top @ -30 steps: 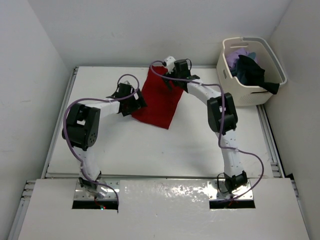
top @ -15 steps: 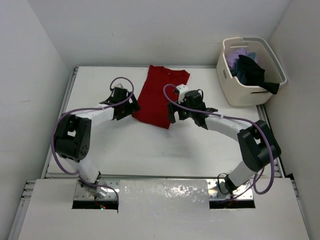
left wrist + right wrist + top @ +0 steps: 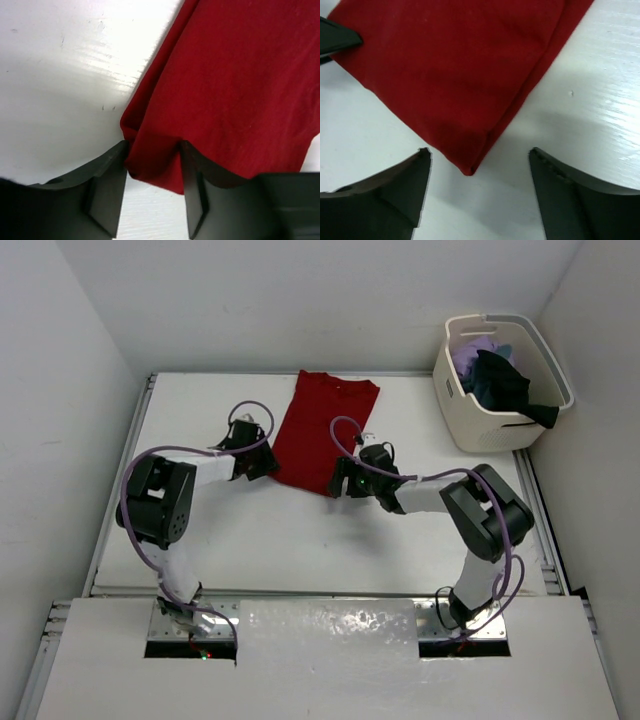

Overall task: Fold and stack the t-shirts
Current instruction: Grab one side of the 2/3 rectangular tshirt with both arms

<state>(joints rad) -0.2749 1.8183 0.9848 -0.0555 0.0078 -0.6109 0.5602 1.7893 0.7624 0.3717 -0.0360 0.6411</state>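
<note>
A red t-shirt [image 3: 325,425], folded into a long strip, lies flat on the white table [image 3: 250,540]. My left gripper [image 3: 265,462] is low at its near left corner. In the left wrist view that corner [image 3: 150,160] is bunched between the two fingers [image 3: 107,185], but the left gripper [image 3: 152,147] is still partly open, not yet shut on it. My right gripper [image 3: 343,480] sits at the near right corner. In the right wrist view the shirt's corner [image 3: 470,165] lies in the gap, and the right gripper [image 3: 479,152] stands open without touching it.
A cream perforated basket [image 3: 500,435] stands at the back right corner, holding a black t-shirt [image 3: 500,380] and a lavender one [image 3: 472,348]. White walls close in the table on the left, right and far side.
The right arm swung from the shirt's far end down to its near right corner. The left gripper stayed at the near left corner. Both pairs of jaws narrowed, the left more.
</note>
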